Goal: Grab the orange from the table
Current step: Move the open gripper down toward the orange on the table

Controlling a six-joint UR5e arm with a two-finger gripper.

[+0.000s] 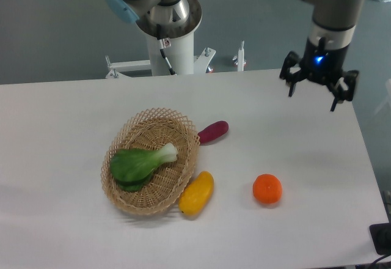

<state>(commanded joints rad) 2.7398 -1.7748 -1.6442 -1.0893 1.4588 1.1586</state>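
Note:
The orange lies alone on the white table, right of centre and toward the front edge. My gripper hangs above the table's back right part, well behind the orange and a little to its right. Its black fingers are spread wide apart and hold nothing, so it is open. A blue light glows on the wrist above them.
A wicker basket holding a green leafy vegetable sits left of the orange. A yellow fruit lies against the basket's front right rim. A purple vegetable rests behind it. The arm's base column stands at the back.

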